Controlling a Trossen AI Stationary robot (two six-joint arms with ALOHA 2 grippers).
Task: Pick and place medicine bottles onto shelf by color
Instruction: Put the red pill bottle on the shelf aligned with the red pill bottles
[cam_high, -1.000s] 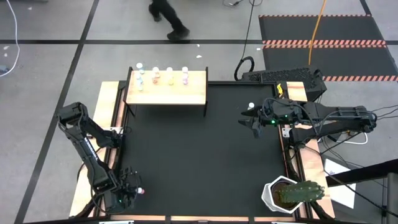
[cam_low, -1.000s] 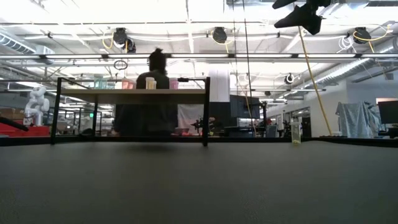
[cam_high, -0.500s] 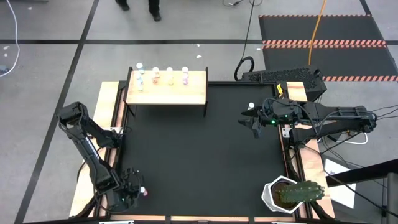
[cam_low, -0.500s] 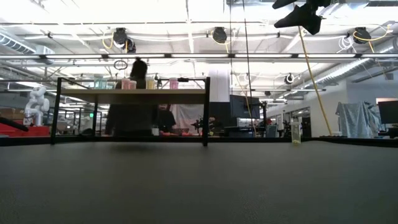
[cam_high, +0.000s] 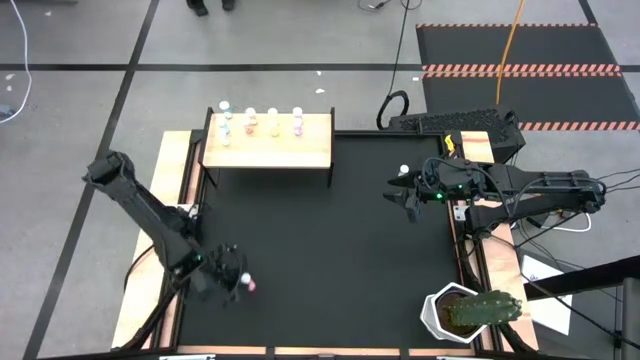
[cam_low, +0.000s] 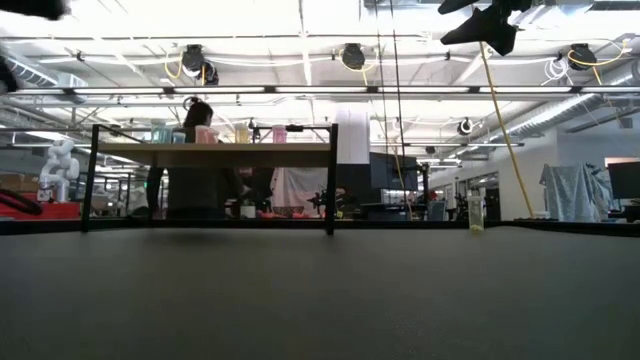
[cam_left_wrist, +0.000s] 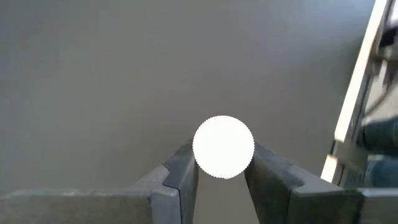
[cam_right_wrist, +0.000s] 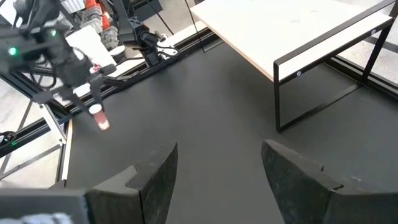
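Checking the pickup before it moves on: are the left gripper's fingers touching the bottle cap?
Touching. In the left wrist view both fingers of the left gripper press against the sides of the bottle's white cap, with no gap showing.

shelf: the shelf stands at the table's far left corner
bottles on shelf: a row of medicine bottles sits along its far edge
left gripper: the left gripper is over the near left part of the table, well in front of the shelf, a bottle clamped between its fingers
right gripper: the right gripper hangs by the right edge, jaws apart
loose bottle: one bottle stands just behind the right gripper
cactus pot: the cactus pot sits at the near right corner
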